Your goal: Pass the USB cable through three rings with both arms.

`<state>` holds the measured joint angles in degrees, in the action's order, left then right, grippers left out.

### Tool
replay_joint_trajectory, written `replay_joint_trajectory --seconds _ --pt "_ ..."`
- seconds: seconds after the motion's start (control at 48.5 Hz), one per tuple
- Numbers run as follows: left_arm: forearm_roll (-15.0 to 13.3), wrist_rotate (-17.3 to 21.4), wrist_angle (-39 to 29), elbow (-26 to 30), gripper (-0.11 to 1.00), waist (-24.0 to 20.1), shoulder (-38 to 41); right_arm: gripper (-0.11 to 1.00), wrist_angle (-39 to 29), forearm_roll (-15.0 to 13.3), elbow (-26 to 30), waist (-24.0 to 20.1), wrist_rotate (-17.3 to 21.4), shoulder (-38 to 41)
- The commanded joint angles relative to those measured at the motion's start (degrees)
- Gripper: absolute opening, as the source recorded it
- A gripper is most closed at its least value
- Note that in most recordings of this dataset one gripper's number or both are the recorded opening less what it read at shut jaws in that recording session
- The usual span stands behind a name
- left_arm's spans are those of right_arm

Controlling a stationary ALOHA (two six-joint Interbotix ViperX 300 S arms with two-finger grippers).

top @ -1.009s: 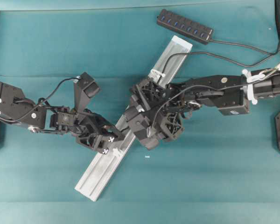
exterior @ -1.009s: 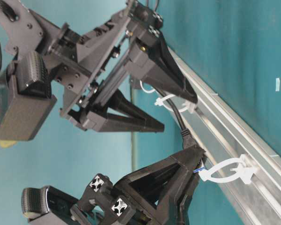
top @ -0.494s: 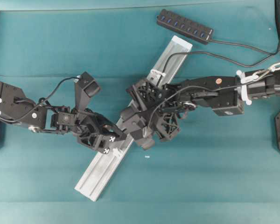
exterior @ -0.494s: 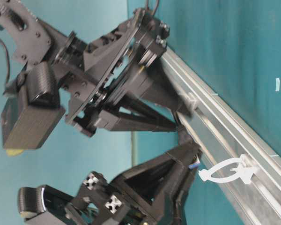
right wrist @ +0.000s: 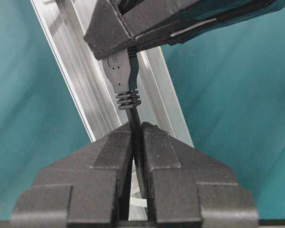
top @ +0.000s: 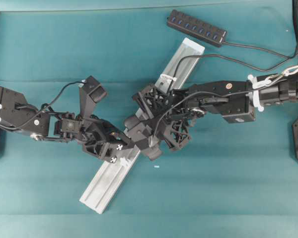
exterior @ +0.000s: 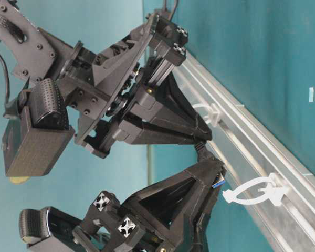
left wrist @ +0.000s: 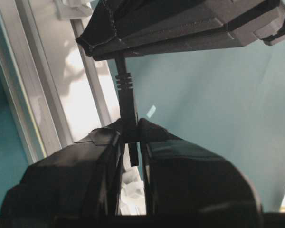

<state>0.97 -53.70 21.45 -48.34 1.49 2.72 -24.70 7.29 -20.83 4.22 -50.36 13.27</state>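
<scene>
Arms meet tip-to-tip over rail [top: 139, 153]; L gripper [left wrist: 131, 137] jaws clamp USB cable [left wrist: 126, 95] plug, R gripper [right wrist: 137, 137] jaws clamp cord.

Overhead: my top camera looks straight down on the whole surface [top: 49, 44], both arms and the rail [top: 109, 181] in frame. Table-level: sits low and close, sighting along the rail [exterior: 262, 157], picture turned sideways. Left wrist: looks out past its own fingers [left wrist: 80, 161], very close. Right wrist: same, over its fingers [right wrist: 109, 161]. All four share the rail's middle stretch.
</scene>
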Motion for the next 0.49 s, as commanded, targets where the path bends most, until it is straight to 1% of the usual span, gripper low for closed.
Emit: replay_joint_trajectory --seconds 0.0,0.062,0.124,0.185,0.227,0.309,0.371,0.412,0.433,0.474 --pt "0.2 0.2 0.5 1.2 0.1 -0.1 -1.0 0.07 0.3 -0.5 0.9 0.0 0.4 -0.1" --pt "0.2 0.0 0.4 1.2 0.13 -0.2 -1.0 0.07 0.3 -0.9 0.9 0.0 0.3 -0.1" --pt "0.2 -0.1 0.4 1.2 0.22 -0.2 -1.1 0.07 -0.1 -1.6 1.0 0.0 0.3 -0.1" --pt "0.2 0.0 0.4 1.2 0.38 -0.3 -1.2 0.07 -0.3 -2.1 1.1 -0.1 0.2 -0.1" --pt "0.2 0.0 0.4 1.1 0.52 -0.4 -1.1 0.07 -0.4 -2.5 1.1 -0.1 0.2 -0.1" --pt "0.2 0.0 0.4 1.1 0.76 -0.6 -1.4 0.07 -0.4 -3.1 1.3 0.0 0.2 0.0" --pt "0.2 0.2 0.0 1.2 0.9 -0.7 -2.2 0.07 -0.5 -3.7 1.6 -0.1 0.0 0.2" --pt "0.2 0.3 -0.4 1.3 0.96 -0.7 -3.0 0.07 -0.6 -4.3 1.8 -0.1 0.0 0.2" --pt "0.2 0.4 -0.7 1.1 0.98 -0.8 -3.4 0.07 -0.6 -4.7 1.8 -0.1 -0.1 0.3" --pt "0.2 0.4 -1.5 0.8 0.97 -0.8 -4.5 0.07 -1.1 -5.5 1.8 -0.1 -0.1 0.3"
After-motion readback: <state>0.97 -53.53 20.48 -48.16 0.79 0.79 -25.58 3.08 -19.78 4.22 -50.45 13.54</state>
